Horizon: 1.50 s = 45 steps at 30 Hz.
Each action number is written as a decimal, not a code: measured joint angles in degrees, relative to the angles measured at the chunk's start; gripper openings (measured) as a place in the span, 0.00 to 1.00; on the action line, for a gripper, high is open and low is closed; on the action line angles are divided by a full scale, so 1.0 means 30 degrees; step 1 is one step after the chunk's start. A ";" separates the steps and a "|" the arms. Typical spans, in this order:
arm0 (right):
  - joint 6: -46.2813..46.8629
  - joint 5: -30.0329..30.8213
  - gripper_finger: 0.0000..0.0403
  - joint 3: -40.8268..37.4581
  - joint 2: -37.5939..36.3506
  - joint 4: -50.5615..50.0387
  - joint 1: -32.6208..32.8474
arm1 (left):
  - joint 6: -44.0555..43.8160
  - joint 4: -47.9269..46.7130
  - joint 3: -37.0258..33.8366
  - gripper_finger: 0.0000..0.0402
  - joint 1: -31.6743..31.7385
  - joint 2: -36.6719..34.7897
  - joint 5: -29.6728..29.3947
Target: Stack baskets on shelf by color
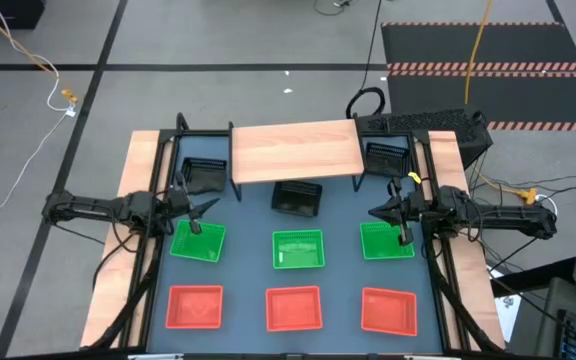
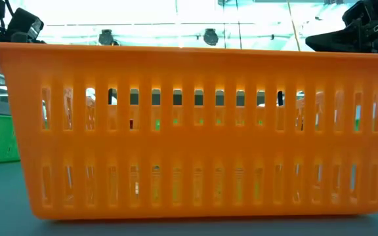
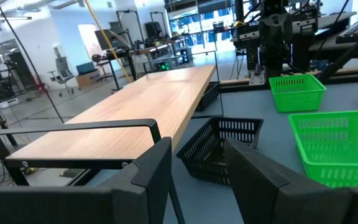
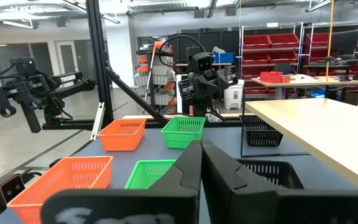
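The shelf [image 1: 293,150] is a light wooden plank on black legs at the far middle of the table. Three black baskets sit by it: one at its left end [image 1: 205,175], one under its near edge [image 1: 296,198], one at its right end [image 1: 386,155]. Three green baskets [image 1: 298,250] form a middle row and three red baskets [image 1: 293,308] a near row. My left gripper [image 1: 208,207] hovers open above the left green basket [image 1: 199,242], facing the middle black basket. My right gripper [image 1: 378,212] is shut above the right green basket [image 1: 386,240].
A black metal frame [image 1: 158,170] runs along both table sides, close to the arms. The middle red basket [image 2: 189,131] fills the low view and hides most of the table behind it. A keyboard [image 1: 423,122] lies at the far right corner.
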 joint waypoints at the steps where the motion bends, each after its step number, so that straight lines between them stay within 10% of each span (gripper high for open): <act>1: 0.0000 -0.0007 0.00 -0.0001 -0.0007 0.0000 -0.0001 | 0.0003 -0.0001 -0.0005 0.38 0.0000 0.0007 0.0000; 45: 0.2501 0.2534 0.05 0.2116 0.3014 0.1024 0.0051 | -0.2400 0.3818 0.0988 0.38 0.1167 0.1970 -0.1640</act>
